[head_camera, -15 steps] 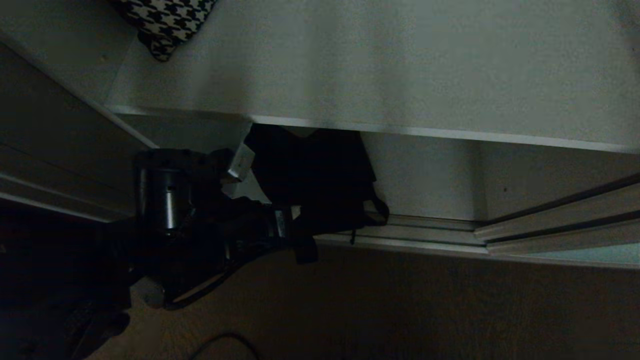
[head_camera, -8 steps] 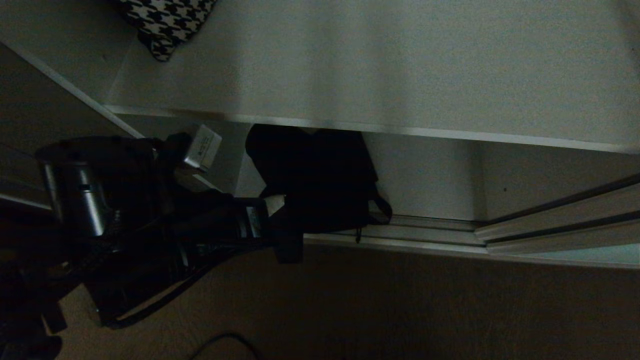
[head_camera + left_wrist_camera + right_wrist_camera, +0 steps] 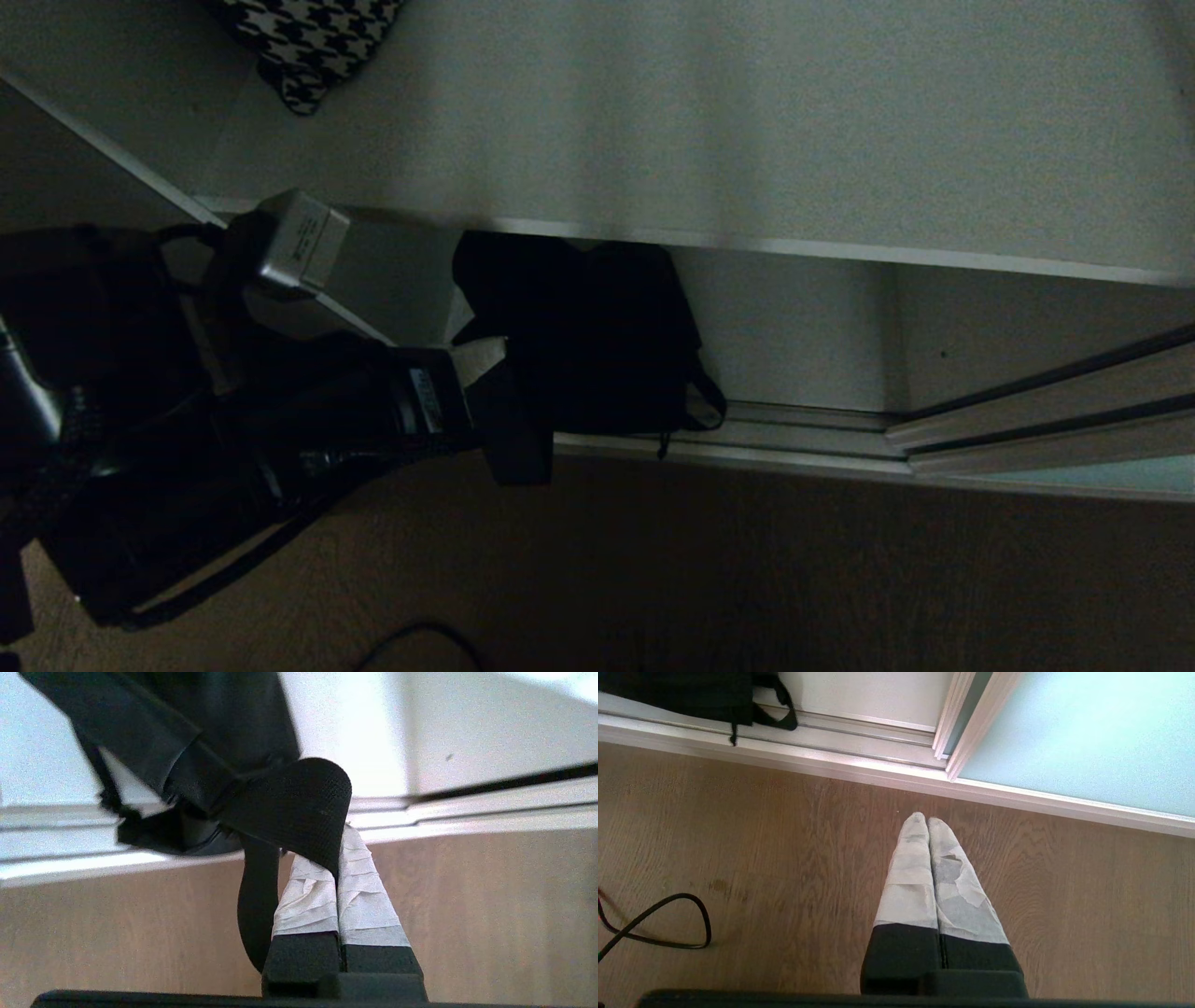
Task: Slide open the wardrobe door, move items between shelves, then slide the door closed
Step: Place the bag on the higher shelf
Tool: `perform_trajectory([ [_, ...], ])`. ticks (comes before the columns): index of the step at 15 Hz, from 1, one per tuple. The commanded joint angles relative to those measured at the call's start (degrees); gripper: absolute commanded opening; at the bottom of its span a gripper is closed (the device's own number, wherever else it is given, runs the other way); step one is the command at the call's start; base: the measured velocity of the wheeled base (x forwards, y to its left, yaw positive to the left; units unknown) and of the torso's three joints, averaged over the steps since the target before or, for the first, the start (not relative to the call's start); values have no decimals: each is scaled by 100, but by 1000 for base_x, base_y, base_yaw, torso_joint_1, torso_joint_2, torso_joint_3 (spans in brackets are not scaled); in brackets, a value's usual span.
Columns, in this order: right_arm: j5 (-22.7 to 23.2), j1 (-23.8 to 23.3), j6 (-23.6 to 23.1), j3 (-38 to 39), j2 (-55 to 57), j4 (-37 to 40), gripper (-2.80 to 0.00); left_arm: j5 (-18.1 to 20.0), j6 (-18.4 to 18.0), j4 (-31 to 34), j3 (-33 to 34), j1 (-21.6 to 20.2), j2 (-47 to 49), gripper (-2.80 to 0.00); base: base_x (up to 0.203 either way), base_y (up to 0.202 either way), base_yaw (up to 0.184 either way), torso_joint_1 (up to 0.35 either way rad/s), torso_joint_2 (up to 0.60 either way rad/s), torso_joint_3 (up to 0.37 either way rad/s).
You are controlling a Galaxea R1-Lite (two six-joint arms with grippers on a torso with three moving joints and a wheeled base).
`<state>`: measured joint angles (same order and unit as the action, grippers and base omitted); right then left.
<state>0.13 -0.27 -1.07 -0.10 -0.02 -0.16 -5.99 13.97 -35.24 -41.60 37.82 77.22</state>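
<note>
Left gripper [image 3: 337, 870], clamped on 1 strap [image 3: 299, 807], has drawn the black bundle [image 3: 583, 331] slightly leftward, beginning its transfer off the lower shelf [image 3: 794, 345].

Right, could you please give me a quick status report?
Left hand shut on strap of black bundle at the bottom shelf. Right hand shut, empty, over floor. Sliding door open; nothing in the way.

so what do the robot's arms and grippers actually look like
Both grippers, left gripper and right gripper, have two slim tapering fingers wrapped in wrinkled white tape over black bases. On the right gripper's fingers the tape is scuffed and peeling. In the head view the left arm is glossy black with a grey box bearing a small label.
</note>
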Motion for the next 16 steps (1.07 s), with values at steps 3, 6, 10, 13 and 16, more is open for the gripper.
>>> perform_trajectory([
  [3, 4, 0, -7, 1, -6, -2, -280, 2, 1, -53, -92, -62, -23, -280, 0, 0, 0, 0, 0, 0],
  [6, 4, 0, -7, 1, 2, -2, -280, -16, -44, -29, -190, -177, -67, -280, 0, 0, 0, 0, 0, 0],
  [10, 4, 0, -7, 1, -2, -2, -280, -34, -70, -53, -201, -275, -40, -280, 0, 0, 0, 0, 0, 0],
  [13, 4, 0, -7, 1, -6, -2, -280, -11, -76, -44, -167, -283, -16, -280, 0, 0, 0, 0, 0, 0],
  [16, 4, 0, -7, 1, 2, -2, -280, -7, -62, -44, -267, -301, -6, -280, 0, 0, 0, 0, 0, 0],
])
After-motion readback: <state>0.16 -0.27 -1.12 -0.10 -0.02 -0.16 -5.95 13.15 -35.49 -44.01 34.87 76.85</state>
